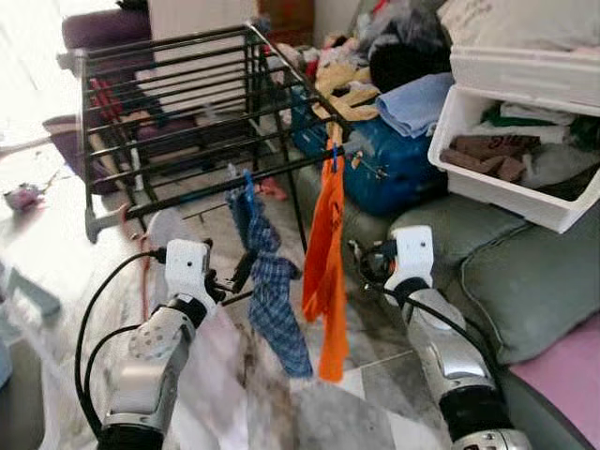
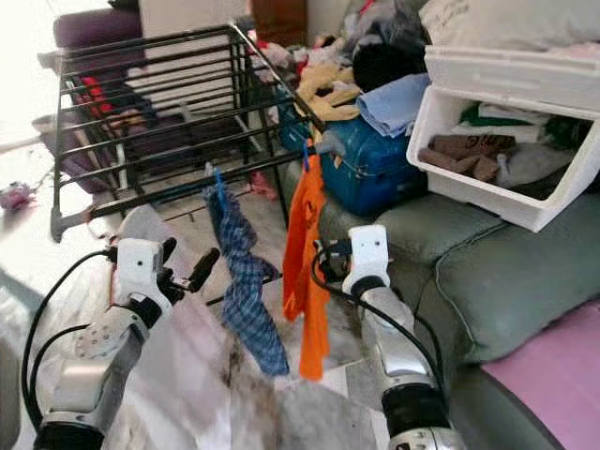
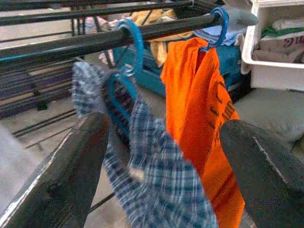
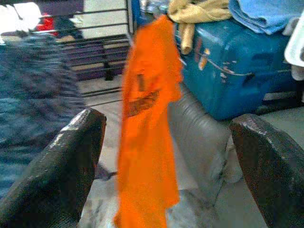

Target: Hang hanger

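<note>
A black drying rack (image 1: 187, 103) stands on the floor ahead. Two garments hang from its front bar on blue hangers. A blue plaid cloth (image 1: 272, 291) hangs from a hook (image 3: 133, 42) over the bar. To its right an orange shirt (image 1: 325, 272) hangs from a second hook (image 3: 219, 23). My left gripper (image 1: 228, 267) is open just left of the plaid cloth, which shows between its fingers (image 3: 71, 175) in the left wrist view. My right gripper (image 1: 367, 264) is open just right of the orange shirt (image 4: 147, 118), holding nothing.
A blue suitcase (image 1: 394, 164) and a pile of clothes lie behind the rack's right end. A white bin (image 1: 506, 192) of clothes rests on a grey-green sofa (image 1: 525, 281) at right. Marble floor (image 1: 56, 244) lies to the left.
</note>
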You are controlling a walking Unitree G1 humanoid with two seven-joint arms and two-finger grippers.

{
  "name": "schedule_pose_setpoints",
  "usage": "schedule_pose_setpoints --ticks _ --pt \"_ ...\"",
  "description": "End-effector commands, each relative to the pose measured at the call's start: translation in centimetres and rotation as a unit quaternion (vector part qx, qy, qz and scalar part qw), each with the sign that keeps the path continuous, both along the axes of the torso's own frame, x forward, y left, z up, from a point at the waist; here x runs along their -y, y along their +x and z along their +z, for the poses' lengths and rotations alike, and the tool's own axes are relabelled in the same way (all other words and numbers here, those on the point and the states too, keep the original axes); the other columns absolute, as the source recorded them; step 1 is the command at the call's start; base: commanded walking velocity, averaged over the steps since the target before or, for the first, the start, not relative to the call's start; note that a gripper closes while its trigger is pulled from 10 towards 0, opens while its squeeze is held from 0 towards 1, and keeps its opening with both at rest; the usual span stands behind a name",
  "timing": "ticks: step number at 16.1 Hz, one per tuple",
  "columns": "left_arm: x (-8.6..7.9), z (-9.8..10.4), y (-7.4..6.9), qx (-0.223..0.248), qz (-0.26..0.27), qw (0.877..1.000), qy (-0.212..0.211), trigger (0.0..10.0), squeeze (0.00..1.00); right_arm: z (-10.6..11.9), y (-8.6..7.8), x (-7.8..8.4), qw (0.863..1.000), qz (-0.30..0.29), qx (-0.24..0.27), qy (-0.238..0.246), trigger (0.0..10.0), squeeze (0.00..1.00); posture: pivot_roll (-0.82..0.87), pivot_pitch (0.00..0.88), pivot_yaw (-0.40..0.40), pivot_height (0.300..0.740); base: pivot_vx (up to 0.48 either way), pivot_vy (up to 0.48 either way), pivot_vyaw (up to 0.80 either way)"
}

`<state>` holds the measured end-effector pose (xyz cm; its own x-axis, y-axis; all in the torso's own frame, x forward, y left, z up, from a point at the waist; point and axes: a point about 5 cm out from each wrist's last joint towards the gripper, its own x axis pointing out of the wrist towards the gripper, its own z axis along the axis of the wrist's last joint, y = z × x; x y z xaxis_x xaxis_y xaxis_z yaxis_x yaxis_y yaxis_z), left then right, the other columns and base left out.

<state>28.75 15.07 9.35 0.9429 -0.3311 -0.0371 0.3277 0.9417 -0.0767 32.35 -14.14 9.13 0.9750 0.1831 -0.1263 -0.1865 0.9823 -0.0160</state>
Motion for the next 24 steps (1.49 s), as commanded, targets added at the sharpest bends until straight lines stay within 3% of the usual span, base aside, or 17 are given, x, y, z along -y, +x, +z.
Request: schedule_pose_setpoints --ticks 1,6,10,14,17,20,23,24 --pt "0.4 0.3 0.0 0.003 -0.001 1.0 -0.008 10.0 0.0 0.3 0.2 0.5 1.0 -0.012 0.004 -0.01 10.0 0.0 -0.1 0.0 0.087 0.74 0.0 0.0 0.0" --pt "0.4 0.3 0.1 0.001 -0.001 1.0 -0.011 10.0 0.0 0.1 0.5 0.7 1.0 -0.016 -0.006 -0.013 10.0 0.0 -0.1 0.0 0.084 0.74 0.0 0.0 0.0" --pt "0.5 0.1 0.1 -0.006 0.007 1.0 -0.013 10.0 0.0 0.4 1.0 -0.4 1.0 0.022 -0.016 -0.002 10.0 0.0 -0.1 0.0 0.077 0.74 0.0 0.0 0.0" --pt "0.2 0.1 0.2 -0.011 0.012 1.0 -0.005 10.0 0.0 -0.6 1.7 -1.6 0.995 0.056 -0.076 -0.015 10.0 0.0 -0.09 0.0 0.076 0.74 0.0 0.0 0.0" --pt "0.3 0.2 0.2 -0.015 0.005 1.0 0.002 10.0 0.0 -0.6 3.4 -0.8 0.994 0.005 -0.096 -0.045 10.0 0.0 -0.08 0.0 0.07 0.74 0.0 0.0 0.0" --pt "0.1 0.1 0.1 -0.018 0.003 1.0 0.007 10.0 0.0 -0.7 4.0 -0.3 0.992 -0.009 -0.115 -0.05 10.0 0.0 -0.06 0.0 0.067 0.74 0.0 0.0 0.0" --pt "0.0 0.0 -0.1 -0.023 -0.001 1.0 0.012 10.0 0.0 -1.0 4.5 -0.3 0.988 -0.03 -0.148 -0.032 10.0 0.0 -0.04 0.0 0.061 0.74 0.0 0.0 0.0" --pt "0.1 0.0 -0.2 -0.024 -0.003 1.0 0.014 10.0 0.0 -1.0 4.6 -0.7 0.988 -0.029 -0.152 -0.007 9.2 0.0 -0.03 0.0 0.057 0.74 0.0 0.0 0.0"
